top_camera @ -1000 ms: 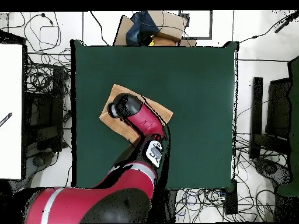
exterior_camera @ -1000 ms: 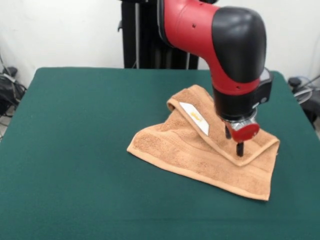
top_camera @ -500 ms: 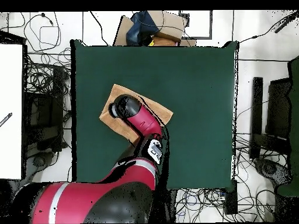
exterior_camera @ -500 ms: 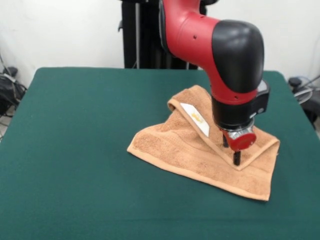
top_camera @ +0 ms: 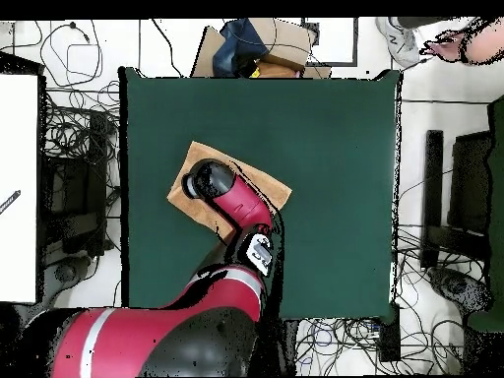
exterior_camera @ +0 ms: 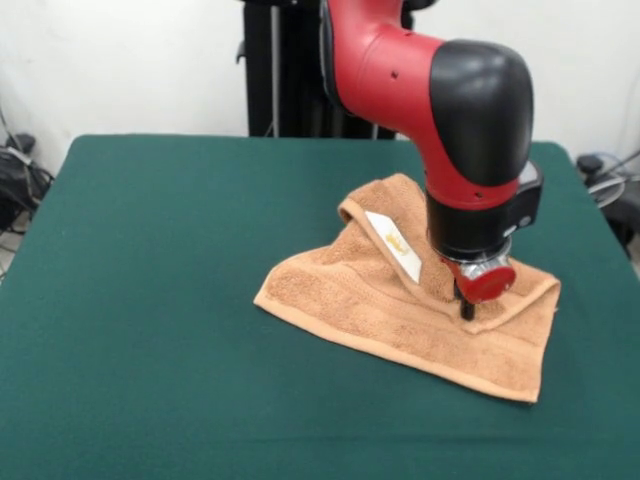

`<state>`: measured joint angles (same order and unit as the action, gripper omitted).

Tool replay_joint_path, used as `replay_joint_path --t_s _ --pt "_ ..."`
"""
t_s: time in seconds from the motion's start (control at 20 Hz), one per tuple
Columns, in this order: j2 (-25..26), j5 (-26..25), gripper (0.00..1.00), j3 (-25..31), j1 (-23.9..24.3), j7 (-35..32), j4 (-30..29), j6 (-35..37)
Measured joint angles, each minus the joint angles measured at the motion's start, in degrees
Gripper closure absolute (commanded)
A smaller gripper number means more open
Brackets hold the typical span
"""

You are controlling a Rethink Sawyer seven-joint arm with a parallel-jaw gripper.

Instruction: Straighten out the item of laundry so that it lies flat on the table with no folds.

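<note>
The item of laundry [exterior_camera: 340, 295], an orange-brown towel, lies right of the middle of the green table [exterior_camera: 150, 250]. Its back half is folded over toward the front, so the white label [exterior_camera: 392, 240] faces up. The fold leaves a raised ridge running to the right corner. My gripper [exterior_camera: 465, 310] points straight down onto that ridge near the right end, shut on the folded edge. In the overhead view the arm's head covers the gripper, and only the towel's edges [top_camera: 268, 183] show around it.
Green table [top_camera: 325, 148] stretches wide on every side of the towel. A person's hand [top_camera: 458, 44] shows off the table at the top right corner of the overhead view. Cables and boxes lie on the floor around the table.
The two fingers stood apart over the ridge before and have come together on it. The arm's head shifted slightly. A person's hand has appeared at the overhead view's top right.
</note>
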<state>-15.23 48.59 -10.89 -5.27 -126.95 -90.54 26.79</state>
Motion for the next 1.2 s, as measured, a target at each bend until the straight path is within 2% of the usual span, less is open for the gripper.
replay_joint_path --t_s 0.75,1.2 --pt "0.0 -0.1 1.0 -0.1 -0.1 0.0 0.2 0.4" --pt "0.0 -0.5 1.0 -0.5 -0.1 0.0 1.1 4.5"
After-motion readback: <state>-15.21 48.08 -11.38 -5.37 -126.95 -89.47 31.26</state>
